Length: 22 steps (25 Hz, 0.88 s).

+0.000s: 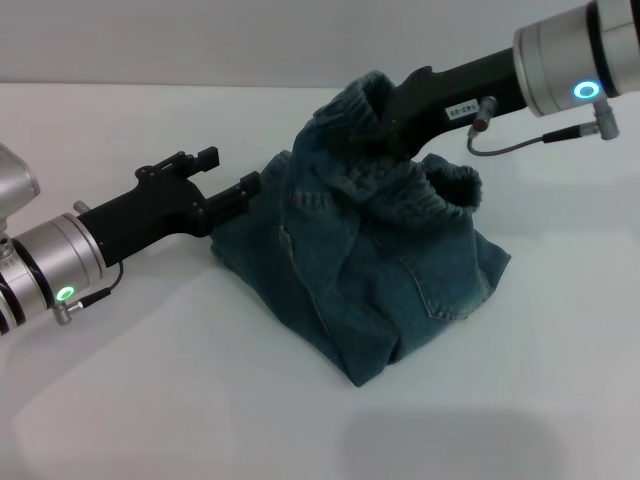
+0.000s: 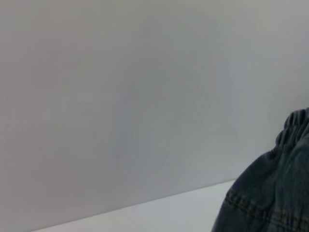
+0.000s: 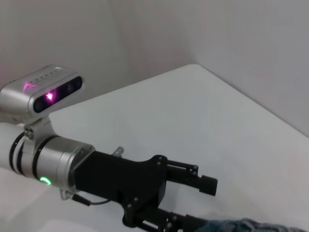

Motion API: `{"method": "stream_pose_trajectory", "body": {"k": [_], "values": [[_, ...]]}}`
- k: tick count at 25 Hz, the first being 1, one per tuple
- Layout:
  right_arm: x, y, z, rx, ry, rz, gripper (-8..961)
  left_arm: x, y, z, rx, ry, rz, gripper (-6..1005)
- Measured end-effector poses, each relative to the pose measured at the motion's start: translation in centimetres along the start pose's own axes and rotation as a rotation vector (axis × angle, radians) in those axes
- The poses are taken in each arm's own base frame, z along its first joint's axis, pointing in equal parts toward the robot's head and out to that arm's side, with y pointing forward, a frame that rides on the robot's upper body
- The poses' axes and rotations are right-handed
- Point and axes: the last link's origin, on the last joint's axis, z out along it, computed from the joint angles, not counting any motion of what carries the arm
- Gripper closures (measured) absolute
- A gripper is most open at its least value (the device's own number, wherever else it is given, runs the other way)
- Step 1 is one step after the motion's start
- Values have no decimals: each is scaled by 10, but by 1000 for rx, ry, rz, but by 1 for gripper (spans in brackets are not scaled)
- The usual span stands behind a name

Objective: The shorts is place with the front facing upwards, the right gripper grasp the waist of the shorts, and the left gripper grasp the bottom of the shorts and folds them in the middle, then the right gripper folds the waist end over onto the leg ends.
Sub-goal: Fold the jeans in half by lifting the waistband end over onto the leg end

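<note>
Blue denim shorts stand bunched in a heap at the table's middle. Their crinkled elastic waist is lifted, and my right gripper reaches in from the right, buried in that band and shut on it. From the left, my left gripper hovers above the table at the heap's left edge with its prongs apart; the near prong is in the air in front of the denim and the far prong is free. The right wrist view shows the left gripper with denim just below it. I cannot pick out the leg ends in the heap. Denim fills a corner of the left wrist view.
The white table runs under and around the shorts, with a pale wall behind it. A camera is mounted on the left arm's silver wrist. The table's far corner shows in the right wrist view.
</note>
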Motion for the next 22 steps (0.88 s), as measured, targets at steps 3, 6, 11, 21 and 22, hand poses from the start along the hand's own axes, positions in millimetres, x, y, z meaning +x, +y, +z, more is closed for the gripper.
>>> {"method": "stream_pose_trajectory", "body": {"k": [3, 6, 11, 21, 22], "values": [[-4, 0, 5, 7, 2, -13, 836, 1, -5, -2, 32, 11, -6, 274], [-6, 0, 9, 15, 4, -25, 750, 1, -10, -4, 73, 25, 0, 274], [-9, -1, 13, 32, -7, -48, 553, 1, -12, -5, 87, 29, 4, 274], [-17, 2, 29, 85, 26, -146, 512, 1, -20, -9, 153, 45, 11, 275], [-17, 1, 30, 96, 25, -154, 512, 1, -24, -11, 176, 55, 15, 275]]}}
